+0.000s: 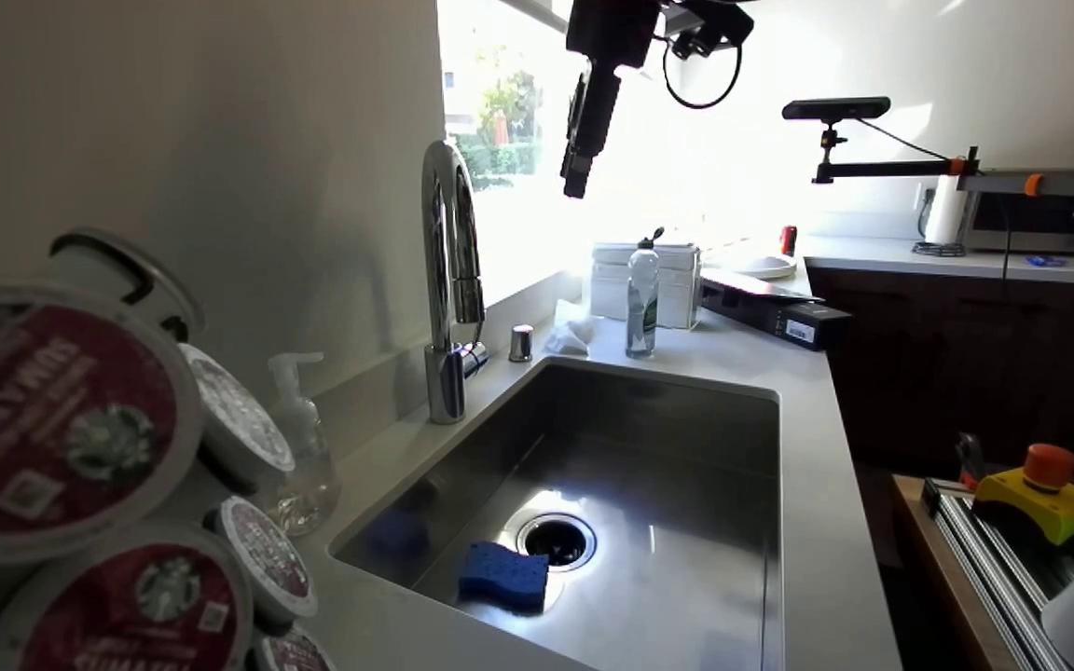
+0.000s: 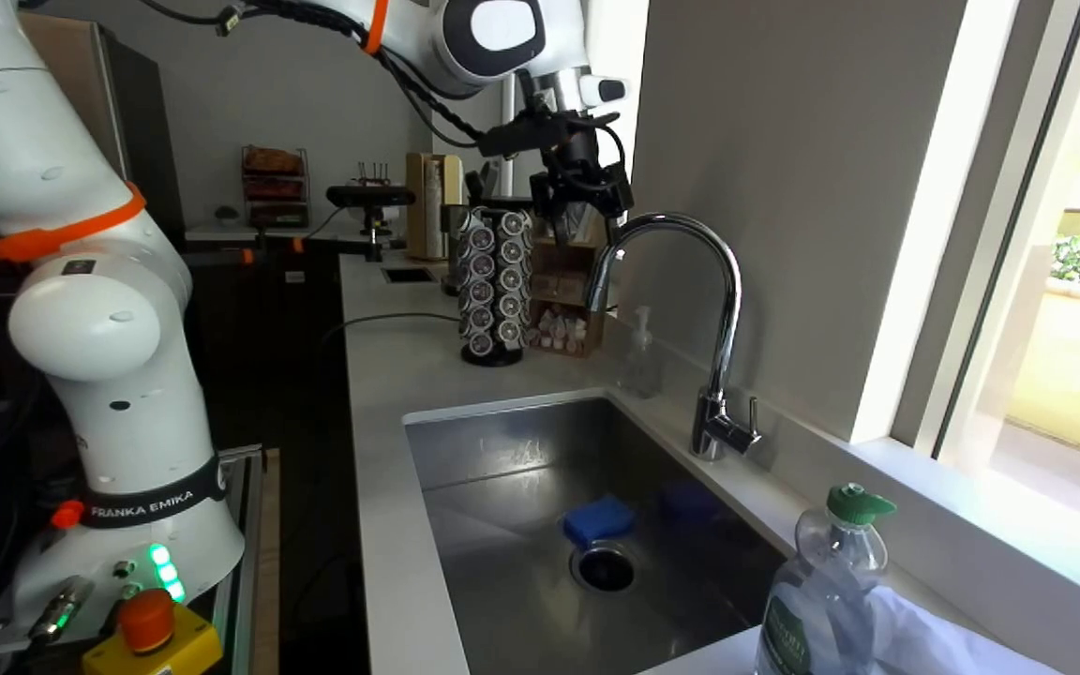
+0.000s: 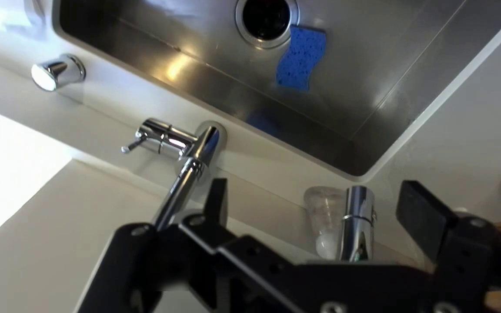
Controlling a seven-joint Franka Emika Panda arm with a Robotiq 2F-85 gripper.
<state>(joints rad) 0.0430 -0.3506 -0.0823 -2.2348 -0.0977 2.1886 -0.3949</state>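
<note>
Move the arm (image 2: 85,319) slowly, since it reaches over the bench (image 2: 390,375) and the sink (image 2: 493,450) set into it, where fixed metal is likely to leave little margin. Treat the faucet (image 2: 729,309) as the controlling item: it stands upright on the bench strip between sink and wall (image 2: 690,159), its spout (image 2: 600,272) arching close to the gripper (image 3: 318,204). The gripper stands with its fingers (image 3: 422,213) spread wide apart and nothing held; check clearance on both sides before lowering it or bringing the fingers together, and avoid a glancing touch, as polished chrome would probably let it slide. Note the limits of view: the arm is cut off by the top edge in both exterior views. In the wrist view the gripper's body covers the top of the spout, so contact there cannot be confirmed. The soap dispenser (image 3: 324,208) is partly covered by the spout end in the wrist view. In an exterior view the fingers (image 1: 591,121) line up against glare from the window (image 1: 504,112), so their gap is hard to read.
</note>
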